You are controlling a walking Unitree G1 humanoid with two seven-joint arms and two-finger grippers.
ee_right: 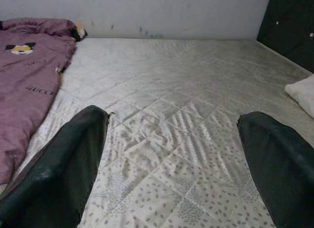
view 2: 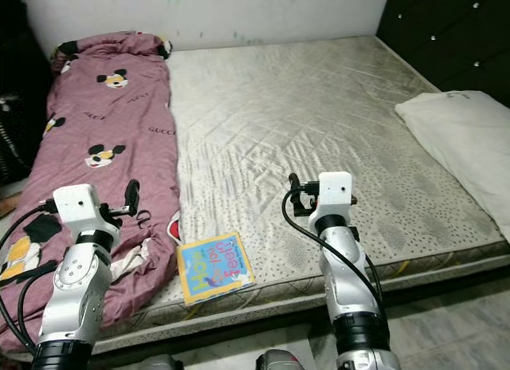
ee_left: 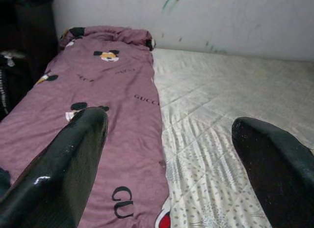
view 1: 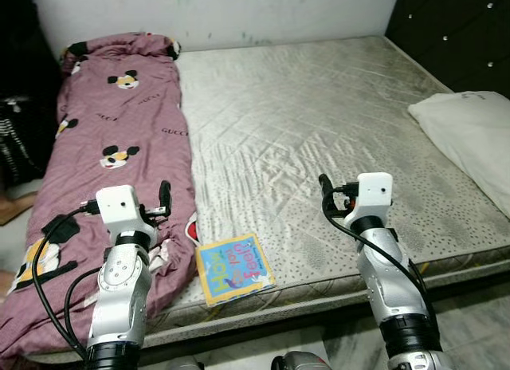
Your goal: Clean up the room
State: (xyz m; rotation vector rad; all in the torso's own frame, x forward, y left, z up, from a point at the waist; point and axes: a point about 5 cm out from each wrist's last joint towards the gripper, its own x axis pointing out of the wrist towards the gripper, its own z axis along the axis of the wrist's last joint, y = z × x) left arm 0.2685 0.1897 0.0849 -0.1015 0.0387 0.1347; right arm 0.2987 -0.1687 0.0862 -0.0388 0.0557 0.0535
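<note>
- Mauve cartoon-print quilt (view 1: 119, 155) lies in a long strip down the left edge of the pale grey quilted mattress (view 1: 319, 123), from the head edge by the wall to the near left corner, where it sags over the side.
- Near the mattress's front edge, just beside the quilt's lower hem, rests a thin blue-and-yellow children's book (view 1: 233, 268), flat and slightly turned, one corner close to overhanging.
- Over at the right edge sits a white pillow (view 1: 470, 131), well apart from everything else.
- Both arms are raised over the front edge: the left gripper (ee_left: 167, 154) hovers above the quilt's inner border, the right gripper (ee_right: 171, 154) above bare mattress; each has its fingers spread wide and holds nothing.
- Judging by the layout, the book is the likeliest first pick. Either arm would need to swing inward and drop low.
- Because the book lies flat, a good approach is to slide one finger under the overhanging corner, then pinch near the spine so the pages do not fan open.
</note>
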